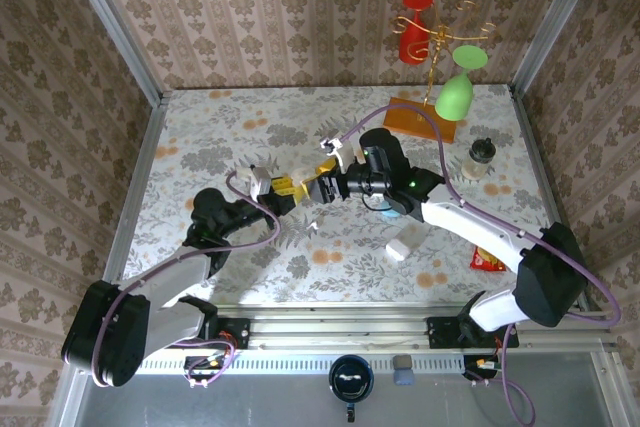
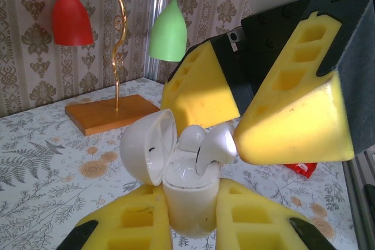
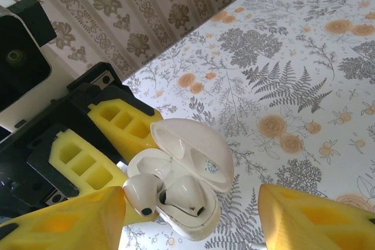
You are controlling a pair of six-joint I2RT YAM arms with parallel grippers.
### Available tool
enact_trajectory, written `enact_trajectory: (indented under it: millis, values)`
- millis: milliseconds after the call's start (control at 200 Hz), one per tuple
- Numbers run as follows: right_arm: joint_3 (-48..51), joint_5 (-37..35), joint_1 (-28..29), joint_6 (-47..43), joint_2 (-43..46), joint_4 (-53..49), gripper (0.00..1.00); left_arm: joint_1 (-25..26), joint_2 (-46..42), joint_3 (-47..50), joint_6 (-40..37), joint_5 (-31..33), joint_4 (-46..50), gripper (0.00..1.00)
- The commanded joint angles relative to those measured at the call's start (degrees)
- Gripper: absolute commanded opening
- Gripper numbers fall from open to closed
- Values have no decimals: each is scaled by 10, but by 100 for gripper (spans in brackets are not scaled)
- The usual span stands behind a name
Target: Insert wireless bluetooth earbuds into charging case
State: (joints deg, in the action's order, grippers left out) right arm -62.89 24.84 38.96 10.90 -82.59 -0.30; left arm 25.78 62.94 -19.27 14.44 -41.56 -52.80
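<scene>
My left gripper (image 2: 192, 218) is shut on the white charging case (image 2: 190, 200), holding it upright above the table with its lid (image 2: 146, 147) swung open. Two glossy white earbuds stand in the case. One earbud (image 2: 190, 139) sits deeper. The other earbud (image 2: 215, 144) sticks up and leans against one yellow finger (image 2: 293, 121) of my right gripper (image 3: 190, 221). That gripper is open and straddles the case top (image 3: 193, 162), its other finger well apart. In the right wrist view the leaning earbud (image 3: 142, 190) touches the near finger, next to the seated earbud (image 3: 186, 194). Both grippers (image 1: 300, 187) meet mid-table.
A second white case (image 1: 402, 243) lies on the table right of centre, with a small white piece (image 1: 312, 225) nearer the middle. A red packet (image 1: 487, 261) and a small bottle (image 1: 480, 158) are at the right. A gold rack (image 1: 437, 47) with red and green glasses stands back right.
</scene>
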Motion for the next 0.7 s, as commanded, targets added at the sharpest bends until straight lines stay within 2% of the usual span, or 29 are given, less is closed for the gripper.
enact_trajectory:
  millis: [0,295,695]
  values:
    - [-19,-3,3,-8,-6,-13,64,0,-4,-17,6,-15,-26,3]
    - [33,2,-21,10,58,17,69,0,-4,-11,7,-11,-34,3]
    - [5,4,-21,11,32,0,69,0,-1,-11,8,-34,-48,3]
